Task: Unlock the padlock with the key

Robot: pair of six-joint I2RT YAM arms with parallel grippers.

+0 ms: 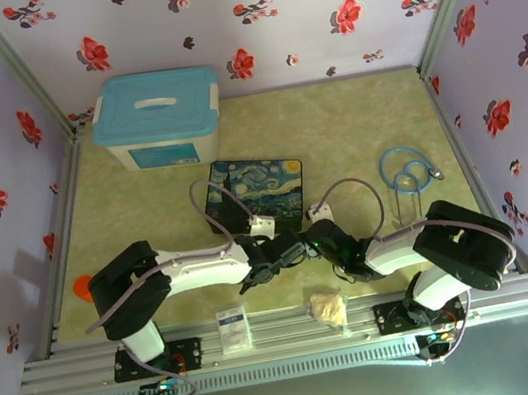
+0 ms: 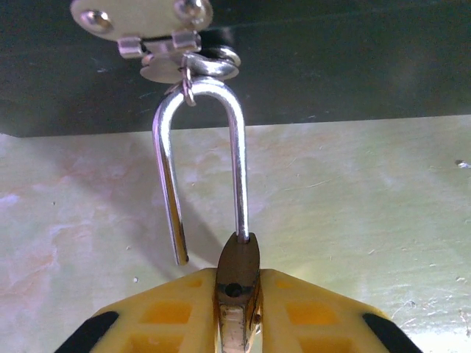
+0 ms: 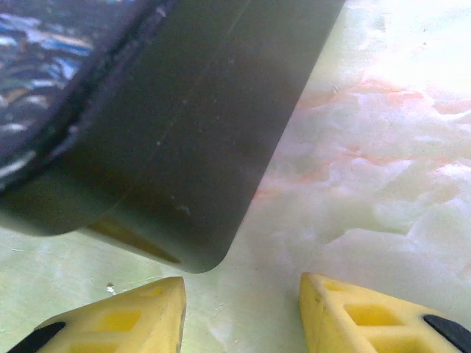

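Note:
The brass padlock (image 2: 238,268) is seen edge-on, and my left gripper (image 2: 237,309) is shut on its body between the yellow fingers. Its silver shackle (image 2: 239,147) stands open: one leg sits in the body and the other hangs free to the left. The bend is hooked through the clasp (image 2: 169,44) of the dark starry-night box (image 1: 255,192). My right gripper (image 3: 243,309) is open over the bare table with nothing between its fingers, just short of the box's rounded corner (image 3: 184,132). From above, both grippers (image 1: 273,262) (image 1: 317,239) meet at the box's near edge. The key is out of view.
A blue-lidded white bin (image 1: 157,117) stands at the back left. A blue looped stethoscope (image 1: 410,171) lies to the right of the box. A beige paper wad (image 1: 328,306) and a small white card (image 1: 232,329) lie near the front rail.

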